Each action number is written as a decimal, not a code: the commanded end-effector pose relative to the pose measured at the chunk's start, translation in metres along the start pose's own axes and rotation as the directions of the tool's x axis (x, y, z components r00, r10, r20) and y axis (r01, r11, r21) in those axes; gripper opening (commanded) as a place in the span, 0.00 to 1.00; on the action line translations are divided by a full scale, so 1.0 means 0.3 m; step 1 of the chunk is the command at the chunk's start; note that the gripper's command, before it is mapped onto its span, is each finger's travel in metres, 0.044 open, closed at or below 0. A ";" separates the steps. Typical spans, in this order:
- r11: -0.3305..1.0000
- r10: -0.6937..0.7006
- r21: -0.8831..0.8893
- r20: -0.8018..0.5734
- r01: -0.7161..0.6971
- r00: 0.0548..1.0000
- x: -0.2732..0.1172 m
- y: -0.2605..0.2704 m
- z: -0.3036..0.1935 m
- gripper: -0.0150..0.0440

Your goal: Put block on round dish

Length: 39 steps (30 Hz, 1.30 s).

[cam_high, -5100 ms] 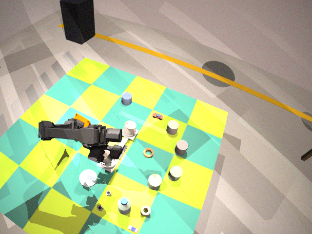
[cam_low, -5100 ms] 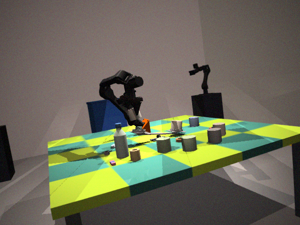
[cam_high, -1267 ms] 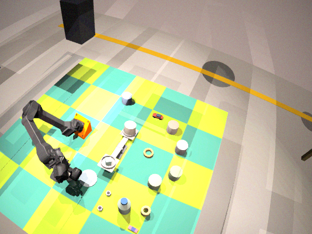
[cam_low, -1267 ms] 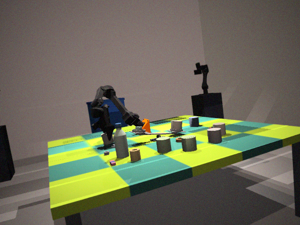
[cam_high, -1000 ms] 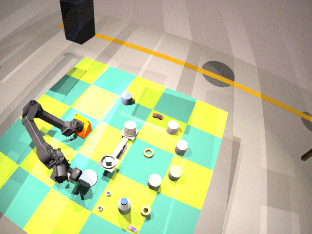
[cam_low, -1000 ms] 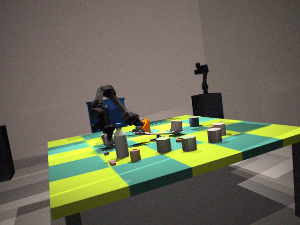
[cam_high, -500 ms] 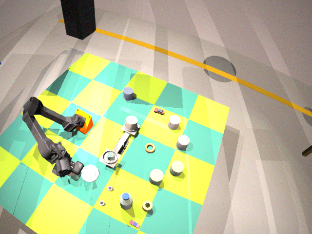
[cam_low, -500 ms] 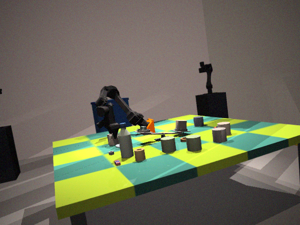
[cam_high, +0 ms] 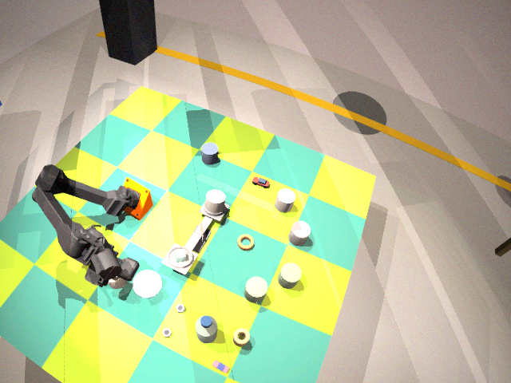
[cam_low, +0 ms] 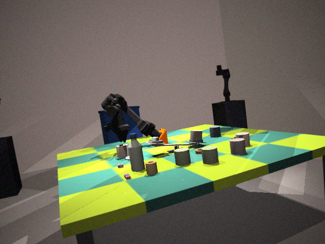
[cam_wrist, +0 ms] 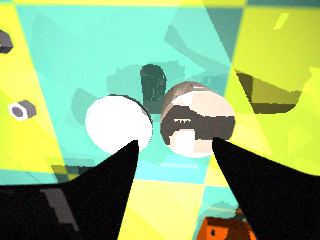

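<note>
The lifted cup stands upright on the table, close beside the white round dish, with a narrow gap in the wrist view. My gripper is open and empty just above this cup, its fingertips higher than the cup's top. The pale block lies uncovered in the round holder on the balance's near end. The other cup stands on the far end of the balance. The dish is empty.
An orange bracket stands behind the balance near the arm. A bottle, two nuts and a tan ring are beyond the dish. Several cylinders, an orange ring and a toy car lie beyond the balance.
</note>
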<state>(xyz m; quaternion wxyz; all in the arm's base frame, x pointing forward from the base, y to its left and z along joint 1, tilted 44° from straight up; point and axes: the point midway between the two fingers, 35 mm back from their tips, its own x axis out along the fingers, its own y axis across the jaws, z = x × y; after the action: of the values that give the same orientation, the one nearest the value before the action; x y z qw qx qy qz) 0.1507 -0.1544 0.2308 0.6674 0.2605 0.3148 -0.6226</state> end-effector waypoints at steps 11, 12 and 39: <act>0.944 0.009 -0.329 -0.072 -0.032 0.997 -0.052 0.326 -0.173 0.69; 0.932 0.005 -0.361 -0.072 -0.031 0.997 -0.058 0.355 -0.199 0.69; 0.834 -0.058 -0.549 0.016 0.058 0.998 -0.025 0.549 -0.455 0.69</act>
<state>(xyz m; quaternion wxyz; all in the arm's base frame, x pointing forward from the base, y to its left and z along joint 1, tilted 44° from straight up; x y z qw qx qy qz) 0.3021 -0.0301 0.1421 0.6948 0.0528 0.4876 -0.5261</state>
